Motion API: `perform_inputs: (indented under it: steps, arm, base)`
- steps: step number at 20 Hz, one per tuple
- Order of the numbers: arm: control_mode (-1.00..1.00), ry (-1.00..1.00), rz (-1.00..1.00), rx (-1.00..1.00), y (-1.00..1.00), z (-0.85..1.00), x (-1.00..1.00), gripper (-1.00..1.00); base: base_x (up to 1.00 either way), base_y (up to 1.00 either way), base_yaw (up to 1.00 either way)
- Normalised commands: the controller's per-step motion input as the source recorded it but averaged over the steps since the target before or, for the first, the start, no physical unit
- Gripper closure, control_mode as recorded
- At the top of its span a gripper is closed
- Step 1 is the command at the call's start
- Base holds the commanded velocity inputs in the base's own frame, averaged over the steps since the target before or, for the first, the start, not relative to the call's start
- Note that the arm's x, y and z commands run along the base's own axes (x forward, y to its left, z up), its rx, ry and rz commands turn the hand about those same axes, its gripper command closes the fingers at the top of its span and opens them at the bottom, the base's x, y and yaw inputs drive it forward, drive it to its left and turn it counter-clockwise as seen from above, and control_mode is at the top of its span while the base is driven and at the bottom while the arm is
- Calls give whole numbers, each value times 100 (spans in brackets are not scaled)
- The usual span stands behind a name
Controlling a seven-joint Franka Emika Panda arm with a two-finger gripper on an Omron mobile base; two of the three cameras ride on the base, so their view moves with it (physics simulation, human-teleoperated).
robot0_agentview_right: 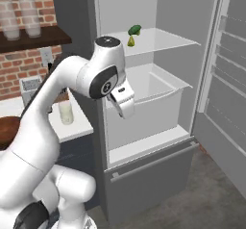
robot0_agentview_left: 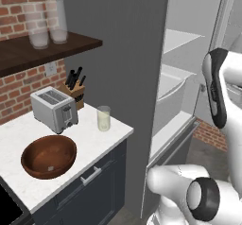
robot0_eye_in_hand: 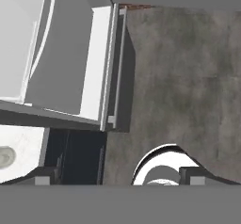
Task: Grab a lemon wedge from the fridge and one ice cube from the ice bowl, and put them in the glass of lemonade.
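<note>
The lemon wedge (robot0_agentview_right: 130,41), a small yellow-green piece beside a darker green item (robot0_agentview_right: 135,29), lies on the upper shelf (robot0_agentview_right: 163,39) of the open fridge (robot0_agentview_right: 144,141), well above and beyond the fingers (robot0_eye_in_hand: 120,176). These stand spread wide, holding nothing, pointing down at the floor (robot0_eye_in_hand: 188,77). Risk: the reach past the smooth white drawer (robot0_agentview_right: 158,98) could clip the shelf edge, and the tiny slick wedge may slip. The clear glass of lemonade (robot0_agentview_left: 103,118) and round wooden ice bowl (robot0_agentview_left: 48,156) rest on the speckled pale surface (robot0_agentview_left: 94,139), off to the side.
</note>
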Motion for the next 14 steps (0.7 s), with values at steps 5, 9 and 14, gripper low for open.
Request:
perform_inputs:
  steps: [5,9,14]
  arm:
    - [-100,-2,16,-1,90,3,-100,-100]
    - [-100,-5,18,0,66,0,-98,-100]
    - [-100,-5,19,0,54,5,-68,-100]
  base:
    - [0,0,0]
    - [0,0,0]
    - [0,0,0]
